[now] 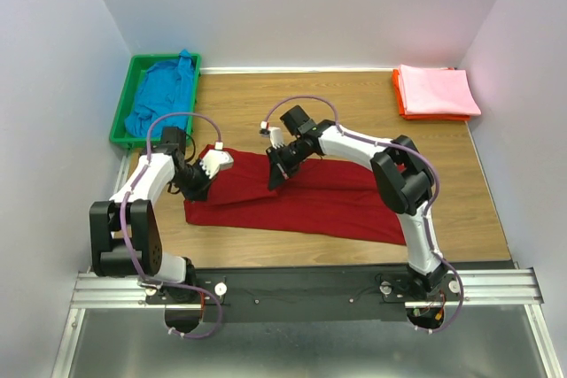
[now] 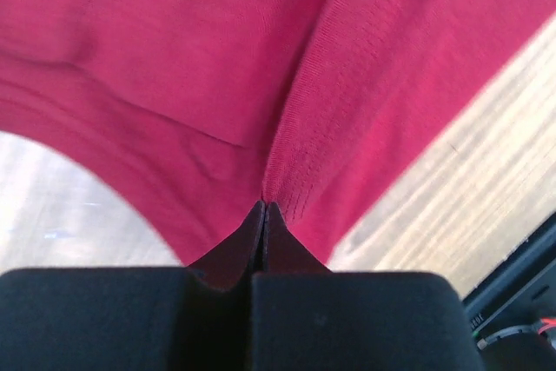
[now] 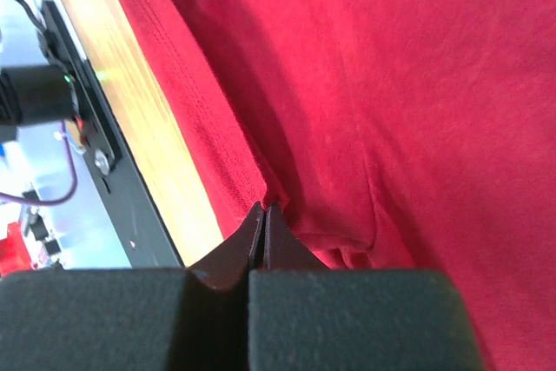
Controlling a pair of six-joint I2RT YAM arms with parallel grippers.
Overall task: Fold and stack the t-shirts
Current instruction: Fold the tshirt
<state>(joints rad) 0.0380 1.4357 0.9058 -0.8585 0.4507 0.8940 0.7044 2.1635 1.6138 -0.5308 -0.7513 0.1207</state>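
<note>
Flat on the worktop (image 1: 354, 104), the dark red t-shirt (image 1: 310, 205) is pinched, seemingly at its far edge, by the closed left gripper (image 2: 265, 208) and right gripper (image 3: 265, 208); both should be carried level.

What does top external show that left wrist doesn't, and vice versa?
Only top external: the blue t-shirt in the green bin, the pink t-shirt folded on the orange t-shirt, the right gripper, and how the dark red t-shirt lies spread across the table.
Only left wrist: the left gripper pinched shut on a fold of the red cloth, close enough to see the knit.
Both: the dark red t-shirt and the wooden table.
</note>
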